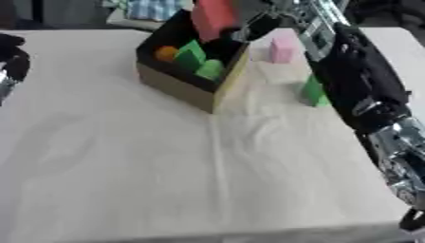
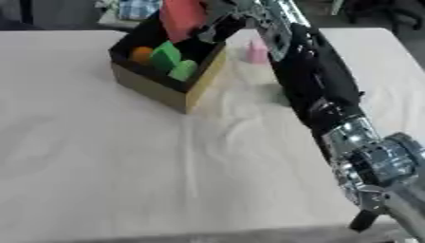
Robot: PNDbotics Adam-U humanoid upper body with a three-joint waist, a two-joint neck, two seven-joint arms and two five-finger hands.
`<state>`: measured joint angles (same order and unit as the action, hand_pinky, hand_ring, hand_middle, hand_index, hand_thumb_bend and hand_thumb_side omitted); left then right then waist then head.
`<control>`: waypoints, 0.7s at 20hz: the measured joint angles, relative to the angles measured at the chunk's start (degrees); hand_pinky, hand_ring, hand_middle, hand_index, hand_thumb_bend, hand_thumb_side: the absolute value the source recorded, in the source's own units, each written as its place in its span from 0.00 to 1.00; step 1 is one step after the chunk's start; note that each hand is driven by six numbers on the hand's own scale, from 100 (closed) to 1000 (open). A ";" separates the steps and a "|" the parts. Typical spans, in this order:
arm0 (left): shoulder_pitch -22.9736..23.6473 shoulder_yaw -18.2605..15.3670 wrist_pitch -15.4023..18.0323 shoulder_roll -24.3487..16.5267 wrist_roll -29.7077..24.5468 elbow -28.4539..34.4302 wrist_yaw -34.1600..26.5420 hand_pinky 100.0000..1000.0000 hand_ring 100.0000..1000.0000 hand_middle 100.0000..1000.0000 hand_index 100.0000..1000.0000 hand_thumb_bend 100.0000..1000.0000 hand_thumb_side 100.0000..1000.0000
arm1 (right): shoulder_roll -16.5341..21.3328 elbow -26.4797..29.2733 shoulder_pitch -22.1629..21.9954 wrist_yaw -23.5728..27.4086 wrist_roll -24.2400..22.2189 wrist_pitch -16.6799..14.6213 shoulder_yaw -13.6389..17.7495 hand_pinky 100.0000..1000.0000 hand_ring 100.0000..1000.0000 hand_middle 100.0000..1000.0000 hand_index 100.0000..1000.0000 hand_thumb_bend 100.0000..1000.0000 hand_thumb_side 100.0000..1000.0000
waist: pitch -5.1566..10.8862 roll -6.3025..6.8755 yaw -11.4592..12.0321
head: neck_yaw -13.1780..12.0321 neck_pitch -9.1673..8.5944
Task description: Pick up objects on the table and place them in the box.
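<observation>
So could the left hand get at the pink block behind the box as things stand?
Probably not easily. The left hand sits at the table's far left edge, and the box and the right hand holding the red block stand between it and the pink block.

The right arm (image 2: 319, 90) crossing the right side of the frame is sheathed in matte black along its forearm, gives way lower right to bare silver ribbed joint housings (image 2: 378, 161), and ends at the top in a silver and black hand (image 2: 222, 24), while another hand (image 1: 12, 59) shows at the left edge.
</observation>
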<state>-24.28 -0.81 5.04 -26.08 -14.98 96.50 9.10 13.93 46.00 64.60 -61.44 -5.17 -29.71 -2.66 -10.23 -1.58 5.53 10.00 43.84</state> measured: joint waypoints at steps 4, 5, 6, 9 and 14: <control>-0.03 0.21 0.02 0.04 -0.12 0.04 -0.01 0.81 0.63 0.55 0.76 0.31 0.63 | -1.64 -0.94 -0.03 -5.54 2.13 0.94 -0.07 0.76 0.82 0.86 1.00 0.50 0.26 | 0.00 0.02 0.10 | 0.43 0.00; -0.03 0.21 0.02 0.04 -0.12 0.05 -0.01 0.81 0.63 0.55 0.76 0.31 0.63 | -1.80 -0.95 -0.04 -6.76 2.68 1.35 -0.12 0.76 0.82 0.87 1.00 0.54 0.29 | 0.00 0.02 0.10 | 0.48 0.00; -0.03 0.21 0.02 0.05 -0.12 0.06 -0.01 0.81 0.63 0.55 0.76 0.31 0.63 | -1.90 -0.94 -0.04 -7.99 3.38 1.81 -0.18 0.75 0.82 0.87 1.00 0.57 0.31 | 0.00 0.02 0.10 | 0.49 0.00; -0.03 0.21 0.02 0.12 -0.12 0.07 -0.01 0.81 0.63 0.55 0.76 0.31 0.63 | -2.00 -0.73 -0.05 -10.65 5.90 3.41 -0.18 0.75 0.81 0.87 1.00 0.57 0.31 | 0.00 0.02 -0.11 | 0.48 0.00; 0.01 0.19 0.00 0.20 -0.11 0.07 -0.01 0.81 0.63 0.55 0.76 0.31 0.63 | -0.97 -0.21 -0.02 -9.59 7.71 4.25 0.07 0.75 0.82 0.88 1.00 0.52 0.32 | 0.00 0.00 -1.26 | 0.02 0.00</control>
<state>-24.26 -0.62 5.04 -25.88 -15.08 96.57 9.09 12.96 45.80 64.59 -71.03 2.54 -25.46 -2.60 -10.23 -1.58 4.27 10.02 43.84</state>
